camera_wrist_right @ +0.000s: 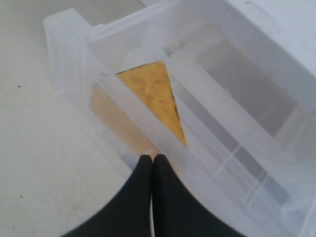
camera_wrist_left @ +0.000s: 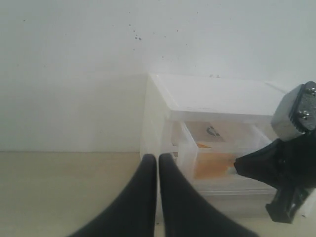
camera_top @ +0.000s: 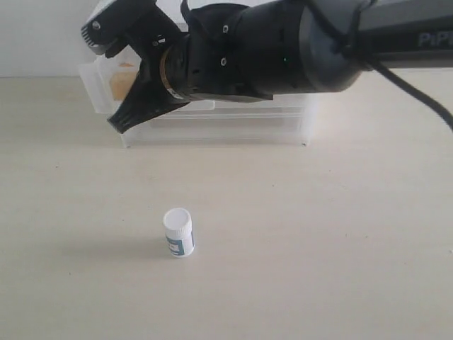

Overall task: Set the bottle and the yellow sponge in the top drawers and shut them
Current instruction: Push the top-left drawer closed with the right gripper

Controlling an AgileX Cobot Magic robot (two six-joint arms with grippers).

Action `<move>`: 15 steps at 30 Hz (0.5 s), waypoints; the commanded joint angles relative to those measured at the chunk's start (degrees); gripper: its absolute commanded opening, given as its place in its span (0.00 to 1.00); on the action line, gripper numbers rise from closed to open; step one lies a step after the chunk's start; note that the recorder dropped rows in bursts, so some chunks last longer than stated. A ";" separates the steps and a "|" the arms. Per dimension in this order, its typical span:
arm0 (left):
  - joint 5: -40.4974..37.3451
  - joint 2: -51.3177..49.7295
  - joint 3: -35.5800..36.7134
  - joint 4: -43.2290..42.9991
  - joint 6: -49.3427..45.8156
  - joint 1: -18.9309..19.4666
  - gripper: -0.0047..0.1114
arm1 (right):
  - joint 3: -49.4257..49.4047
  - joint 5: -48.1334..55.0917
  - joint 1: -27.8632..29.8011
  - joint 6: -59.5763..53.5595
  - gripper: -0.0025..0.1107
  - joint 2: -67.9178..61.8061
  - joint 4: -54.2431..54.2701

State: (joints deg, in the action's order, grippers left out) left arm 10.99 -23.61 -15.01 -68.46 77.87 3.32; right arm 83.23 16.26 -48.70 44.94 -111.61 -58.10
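The right hand (camera_wrist_right: 151,160) is pinching shut with nothing in it. Its tips are sitting right at the front of the open top drawer (camera_wrist_right: 69,59), likely so it can push it in. The yellow sponge (camera_wrist_right: 153,94) is lying inside. The bottle (camera_top: 178,232) is standing on the worktop (camera_top: 318,248), well away. The left hand (camera_wrist_left: 158,160) is shut too, holding nothing.

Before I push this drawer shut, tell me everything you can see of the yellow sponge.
The yellow sponge is a yellow-orange foam wedge with a rough, porous face, triangular in the right wrist view. It lies loose inside the pulled-out top drawer, part of it showing only palely through the translucent wall. Only the drawer touches it.
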 commanded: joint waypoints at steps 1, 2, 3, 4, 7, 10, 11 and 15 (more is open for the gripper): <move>-0.08 0.38 0.05 0.42 0.59 0.12 0.07 | 6.52 -1.10 3.53 0.20 0.02 -4.70 -0.80; -0.09 0.38 0.05 0.32 0.59 0.12 0.07 | 7.88 -0.55 4.37 0.75 0.02 -5.63 -0.80; -0.09 0.38 0.05 0.32 0.59 0.12 0.07 | 9.33 0.10 5.10 2.26 0.02 -6.45 -0.70; -0.09 0.38 0.05 0.32 0.59 0.12 0.07 | 10.20 0.44 5.81 3.37 0.02 -7.04 -0.71; -0.09 0.38 0.05 0.32 0.59 0.12 0.07 | 11.16 0.24 7.41 8.00 0.02 -7.16 -0.71; -0.09 0.38 0.05 0.32 0.59 0.12 0.07 | 11.16 2.12 7.82 8.54 0.02 -6.03 2.27; -0.09 0.38 0.05 0.32 0.59 0.12 0.07 | 10.88 3.39 7.58 6.85 0.02 -5.34 2.79; -0.09 0.38 0.28 0.33 0.59 0.12 0.07 | 5.14 2.47 5.82 -1.60 0.02 0.95 5.88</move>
State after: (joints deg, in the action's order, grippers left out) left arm 11.11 -23.61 -14.97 -68.46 77.87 3.32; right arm 91.84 18.69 -42.06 47.89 -116.02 -54.07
